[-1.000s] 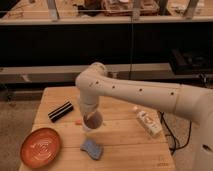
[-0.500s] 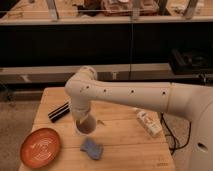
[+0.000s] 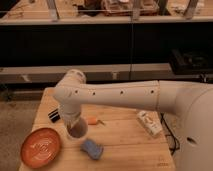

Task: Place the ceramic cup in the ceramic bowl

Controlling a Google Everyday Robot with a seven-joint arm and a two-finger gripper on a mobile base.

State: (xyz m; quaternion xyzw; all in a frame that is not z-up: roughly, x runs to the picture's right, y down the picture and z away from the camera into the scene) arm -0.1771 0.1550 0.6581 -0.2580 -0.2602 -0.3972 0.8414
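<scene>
The ceramic cup [image 3: 76, 131] is a small pale cup with a dark brownish inside. My gripper [image 3: 73, 123] hangs from the white arm's wrist and is shut on the cup, holding it low over the wooden table. The ceramic bowl [image 3: 41, 146], an orange-red dish with a pale swirl, sits at the table's front left. The cup is just right of the bowl's rim and a little behind it, not over it. The fingers are mostly hidden behind the wrist and the cup.
A blue sponge [image 3: 92, 148] lies just right of the cup, towards the front. A small orange item [image 3: 93, 120] and a black object [image 3: 54, 115] lie behind. A white labelled bottle [image 3: 150, 123] lies at the right. The table's edge [image 3: 30, 131] is close on the left.
The arm has swung left and forward, carrying the cup from the table's middle towards the bowl. The bowl and the sponge have not moved.
</scene>
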